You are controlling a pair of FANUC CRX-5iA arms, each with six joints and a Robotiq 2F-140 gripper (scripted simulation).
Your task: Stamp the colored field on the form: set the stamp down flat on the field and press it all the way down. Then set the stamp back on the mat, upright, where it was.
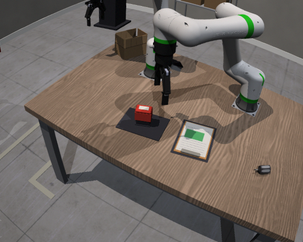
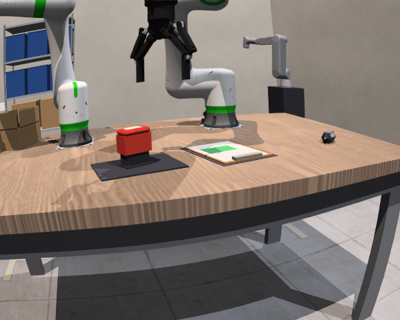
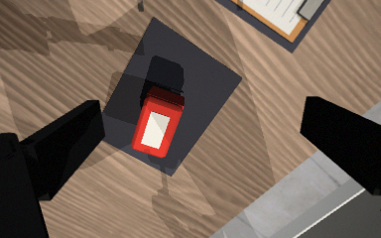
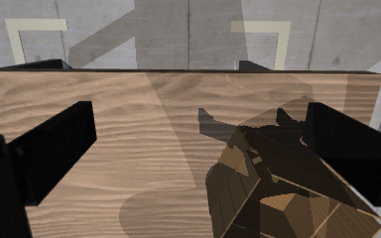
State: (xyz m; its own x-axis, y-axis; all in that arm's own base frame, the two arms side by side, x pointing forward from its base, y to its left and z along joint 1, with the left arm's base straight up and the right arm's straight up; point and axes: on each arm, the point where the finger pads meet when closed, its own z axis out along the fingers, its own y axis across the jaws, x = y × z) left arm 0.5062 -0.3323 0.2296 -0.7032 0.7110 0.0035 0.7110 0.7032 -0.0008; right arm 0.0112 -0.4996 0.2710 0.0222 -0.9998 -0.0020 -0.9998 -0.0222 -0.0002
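Note:
A red stamp (image 1: 143, 114) (image 2: 134, 143) (image 3: 155, 130) with a white top label and black base stands upright on the dark mat (image 1: 156, 132) (image 2: 169, 165) (image 3: 204, 99). The form (image 1: 191, 146) (image 3: 277, 15) lies on a clipboard beside the mat. Its green field (image 1: 197, 135) (image 2: 227, 149) is partly in shadow. My left gripper (image 1: 161, 93) (image 2: 163, 79) (image 3: 202, 116) is open and empty, clearly above the stamp, which shows left of centre between the fingers in the left wrist view. My right gripper (image 1: 95, 20) (image 4: 199, 121) is open and empty, high near the cardboard box.
An open cardboard box (image 1: 132, 49) (image 2: 19, 129) (image 4: 297, 213) stands beside the right arm's base (image 1: 151, 72) (image 2: 75, 137). The left arm's base (image 1: 248, 104) (image 2: 221, 119) stands behind the clipboard. A small dark grey object (image 1: 264, 169) (image 2: 328, 137) lies at the table's other end.

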